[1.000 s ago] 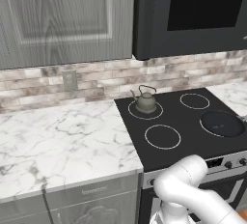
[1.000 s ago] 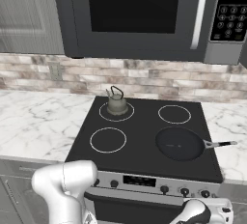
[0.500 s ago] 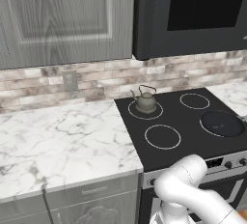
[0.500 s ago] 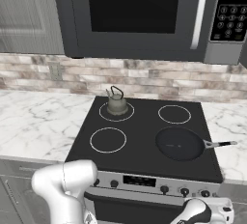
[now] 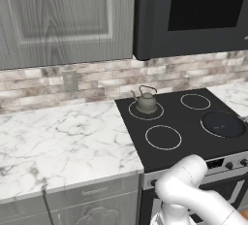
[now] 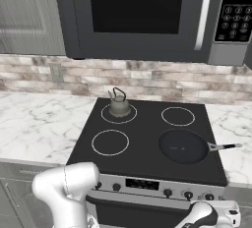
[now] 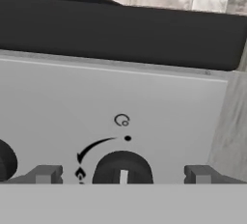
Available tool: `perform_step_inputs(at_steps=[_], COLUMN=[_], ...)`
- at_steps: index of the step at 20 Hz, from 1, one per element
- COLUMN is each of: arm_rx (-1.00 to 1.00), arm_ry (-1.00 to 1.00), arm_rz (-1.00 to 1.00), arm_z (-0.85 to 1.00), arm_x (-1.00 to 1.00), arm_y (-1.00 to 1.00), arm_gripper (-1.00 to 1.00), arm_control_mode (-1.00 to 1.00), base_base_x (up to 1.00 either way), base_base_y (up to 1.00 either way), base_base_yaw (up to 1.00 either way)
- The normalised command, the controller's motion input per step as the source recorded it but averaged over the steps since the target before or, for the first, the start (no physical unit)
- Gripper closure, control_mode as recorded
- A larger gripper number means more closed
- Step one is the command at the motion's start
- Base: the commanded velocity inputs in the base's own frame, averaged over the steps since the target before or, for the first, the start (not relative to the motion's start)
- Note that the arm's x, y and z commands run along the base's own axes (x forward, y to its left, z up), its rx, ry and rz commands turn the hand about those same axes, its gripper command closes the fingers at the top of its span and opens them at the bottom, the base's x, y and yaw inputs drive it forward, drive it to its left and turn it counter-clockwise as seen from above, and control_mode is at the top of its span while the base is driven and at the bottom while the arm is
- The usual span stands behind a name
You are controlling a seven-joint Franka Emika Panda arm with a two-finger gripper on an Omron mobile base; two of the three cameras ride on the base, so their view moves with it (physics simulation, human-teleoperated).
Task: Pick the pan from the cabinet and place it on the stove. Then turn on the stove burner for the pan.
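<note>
The pan (image 6: 183,146) sits on the stove (image 6: 147,138), covering the front right burner, its thin handle (image 6: 224,147) pointing right toward the marble desk (image 6: 39,119); in the left base view the pan (image 5: 223,124) lies at the right edge of the black glass. A small grey-green kettle (image 6: 118,105) stands on the back left ring, and the front left ring (image 6: 110,142) is bare. The cabinet (image 5: 63,18) door is closed above the desk, beside the microwave (image 6: 142,15). The claw (image 7: 123,175) stands wide open, holding nothing, its two fingertips (image 7: 46,175) set either side of a black knob (image 7: 122,169) on the silver front strip (image 7: 111,107) of the stove, apparently without touching it.
</note>
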Motion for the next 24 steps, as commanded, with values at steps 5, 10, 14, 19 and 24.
perform_step_inputs(at_steps=[5, 10, 14, 19, 24], arm_rx=[0.00, 0.00, 0.00, 0.00, 0.00], arm_ry=[0.00, 0.00, 0.00, 0.00, 0.00], arm_rz=[0.00, 0.00, 0.00, 0.00, 0.00], arm_z=[-0.08, -0.05, 0.00, 0.00, -0.01], arm_x=[0.05, 0.06, 0.03, 0.02, 0.01], arm_y=[-0.06, -0.01, 0.00, 0.02, 0.07], arm_gripper=[-1.00, -1.00, -1.00, 1.00, 1.00], arm_control_mode=[-1.00, -1.00, -1.00, -1.00, -1.00], base_base_x=[0.00, 0.00, 0.00, 0.00, 0.00], base_base_y=[0.00, 0.00, 0.00, 0.00, 0.00], base_base_yaw=[0.00, 0.00, 0.00, 0.00, 0.00])
